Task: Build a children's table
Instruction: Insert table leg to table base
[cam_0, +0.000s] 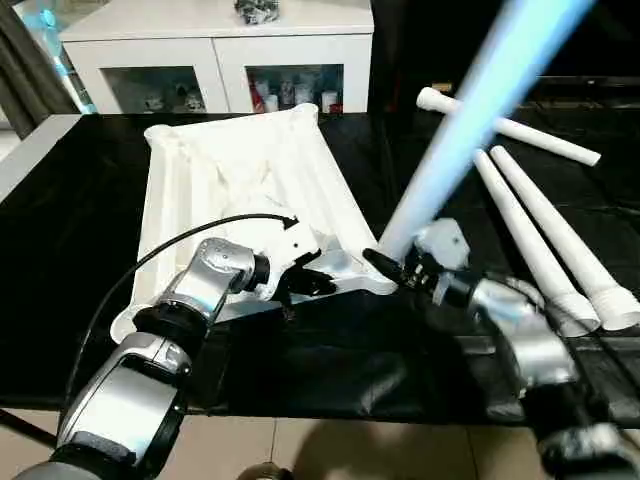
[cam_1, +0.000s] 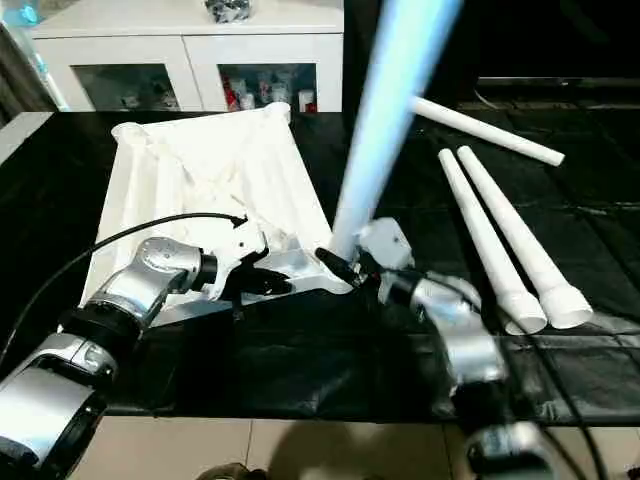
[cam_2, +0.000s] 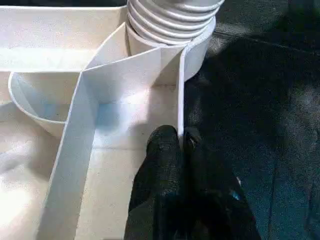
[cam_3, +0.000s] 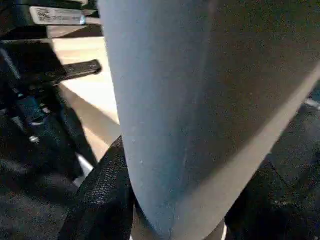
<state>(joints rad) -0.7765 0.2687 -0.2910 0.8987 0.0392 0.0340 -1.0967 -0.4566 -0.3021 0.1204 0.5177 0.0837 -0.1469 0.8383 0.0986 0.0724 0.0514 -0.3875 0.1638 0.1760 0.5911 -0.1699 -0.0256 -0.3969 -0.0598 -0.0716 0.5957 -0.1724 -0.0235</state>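
Nearest you, the left gripper (cam_0: 318, 283) sits at about 7 o'clock of the scene, its black fingers (cam_2: 165, 165) pinched together on a thin upright rib of the table top (cam_0: 240, 190). The top lies underside up on the black cloth (cam_0: 330, 360), its length running from that grip toward 11 o'clock.

Just beside it, toward 3 o'clock, the right gripper (cam_1: 340, 262) is clamped around a white leg (cam_1: 385, 110). The leg rises steeply toward 1 o'clock; its threaded end (cam_2: 170, 22) stands in the round corner socket (cam_2: 200, 47) at the top's near right corner, just beyond the left fingers.

Farther out, at 3 o'clock, two loose legs (cam_0: 560, 250) lie side by side on the cloth, wide ends toward you. A third loose leg (cam_0: 510, 127) lies crosswise beyond them, at about 2 o'clock.

Farthest, at 12 o'clock, you see a white cabinet (cam_0: 215, 45) with glass doors behind the table's far edge.
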